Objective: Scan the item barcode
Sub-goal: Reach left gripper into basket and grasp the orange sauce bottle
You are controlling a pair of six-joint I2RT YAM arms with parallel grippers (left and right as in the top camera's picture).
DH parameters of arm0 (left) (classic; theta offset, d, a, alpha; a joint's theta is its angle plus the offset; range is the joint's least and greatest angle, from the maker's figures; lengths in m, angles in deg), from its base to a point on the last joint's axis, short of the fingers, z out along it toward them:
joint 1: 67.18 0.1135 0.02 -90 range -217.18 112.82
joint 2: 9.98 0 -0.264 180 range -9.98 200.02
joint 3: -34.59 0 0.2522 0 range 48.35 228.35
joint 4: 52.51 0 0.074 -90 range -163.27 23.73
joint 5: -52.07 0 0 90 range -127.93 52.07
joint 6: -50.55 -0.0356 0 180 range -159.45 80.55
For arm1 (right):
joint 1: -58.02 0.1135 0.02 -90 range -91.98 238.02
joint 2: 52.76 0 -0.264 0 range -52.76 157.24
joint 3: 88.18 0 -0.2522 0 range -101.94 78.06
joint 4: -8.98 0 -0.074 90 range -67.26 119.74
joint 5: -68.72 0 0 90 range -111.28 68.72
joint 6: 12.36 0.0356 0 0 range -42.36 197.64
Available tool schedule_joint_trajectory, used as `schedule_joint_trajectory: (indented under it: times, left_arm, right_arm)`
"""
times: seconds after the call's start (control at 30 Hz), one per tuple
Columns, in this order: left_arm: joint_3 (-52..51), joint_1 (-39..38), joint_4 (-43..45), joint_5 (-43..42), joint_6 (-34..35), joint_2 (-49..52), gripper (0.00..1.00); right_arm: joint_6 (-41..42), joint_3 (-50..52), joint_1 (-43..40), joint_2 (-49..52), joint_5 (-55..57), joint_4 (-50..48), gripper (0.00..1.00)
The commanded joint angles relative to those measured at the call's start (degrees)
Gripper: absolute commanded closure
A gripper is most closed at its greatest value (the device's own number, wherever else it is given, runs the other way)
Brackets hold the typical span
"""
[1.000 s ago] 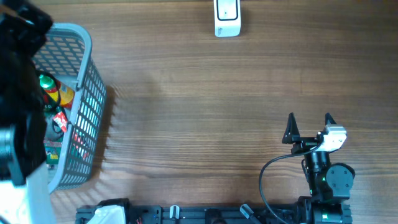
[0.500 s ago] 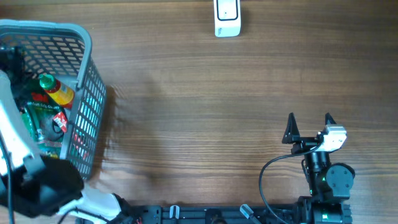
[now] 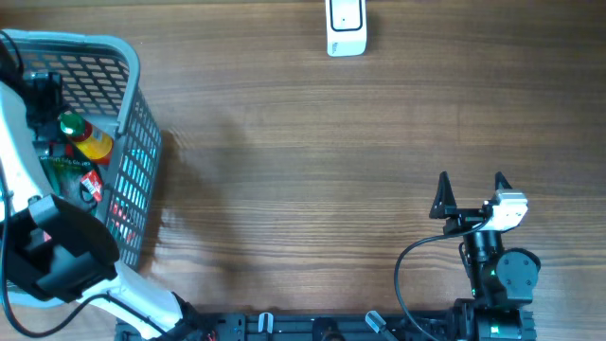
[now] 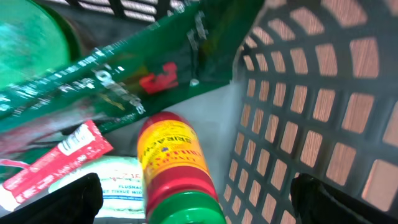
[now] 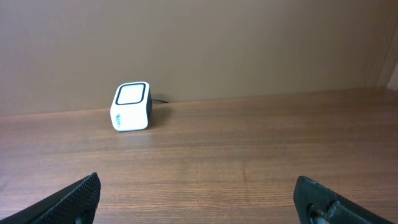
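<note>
From above, the basket (image 3: 133, 104) sat at the left edge of the table (image 3: 284, 189). The sauce bottle (image 3: 87, 142) lay inside it with other packs. The scanner (image 3: 346, 26) stood at the far edge. The right gripper (image 3: 471, 185) waited near the front edge, fingers wide and holding nothing.

In the left wrist view, the left gripper (image 4: 208, 205) hung over the bottle with its fingers wide apart, holding nothing. A green bag (image 4: 112, 74) lay beside the bottle. The bottle looked hard, round and smooth, so it may slip or roll. It is likely not heavy. The best hold is probably across its fat middle.

In the right wrist view, only the scanner and bare table showed
</note>
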Motion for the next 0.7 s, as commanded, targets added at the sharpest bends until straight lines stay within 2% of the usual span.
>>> schedule_joint_trajectory:
  times: [0.0, 0.27, 0.4, 0.5, 0.63, 0.67]
  left_arm:
    - [-0.22, -2.25, 0.04, -0.66, 0.48, 2.91, 0.00]
    - [-0.33, -3.87, -1.90, 2.51, -0.11, 5.03, 0.04]
    - [-0.33, -3.76, -2.95, 3.65, -0.11, 5.27, 0.15]
    - [-0.33, -3.76, -3.23, 4.11, -0.11, 5.27, 0.33]
    - [-0.31, -3.74, -6.21, 5.51, -0.11, 5.22, 0.68]
    - [-0.31, -3.69, -6.45, 6.60, -0.11, 5.01, 0.69]
  right_arm:
    - [-0.33, 0.07, 0.28, -0.04, 0.37, -0.13, 0.00]
    - [-0.33, 0.07, 0.28, -0.04, 0.37, -0.13, 0.00]
    - [-0.35, 0.07, 0.26, -0.04, 0.37, -0.13, 0.00]
    - [-0.33, 0.07, 0.28, -0.04, 0.37, -0.13, 0.00]
    - [-0.35, 0.07, 0.28, -0.04, 0.37, -0.13, 0.00]
    - [-0.35, 0.07, 0.28, -0.04, 0.37, -0.13, 0.00]
